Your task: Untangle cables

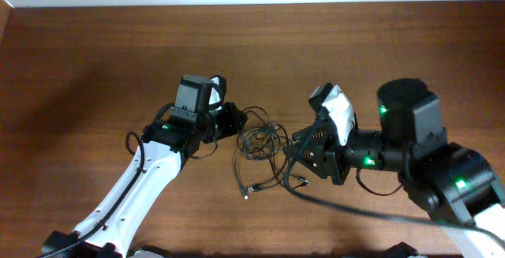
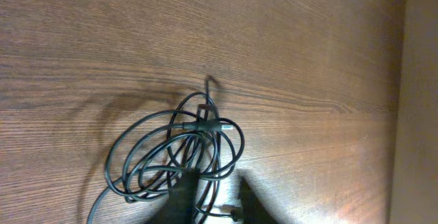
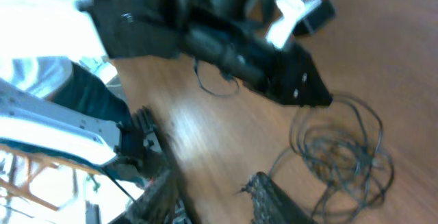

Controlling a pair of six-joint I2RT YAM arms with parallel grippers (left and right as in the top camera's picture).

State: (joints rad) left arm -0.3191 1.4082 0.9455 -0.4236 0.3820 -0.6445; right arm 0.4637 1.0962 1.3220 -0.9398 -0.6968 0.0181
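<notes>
Black cables point(image 1: 260, 141) lie in a tangled coil; left gripper point(image 1: 235, 121) at their ten o'clock, right gripper point(image 1: 298, 157) at four o'clock, both with jaws apart.

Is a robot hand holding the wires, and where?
Nothing looks gripped. The left hand, fingers spread, hovers well above the edge of the cables; the blurry right hand seems open beside them.

Your left arm point(image 1: 130, 187) is white with black joints and a black left gripper point(image 1: 241, 121); your right arm point(image 1: 410, 132) is mostly black, with green lights point(image 1: 384, 110).
</notes>
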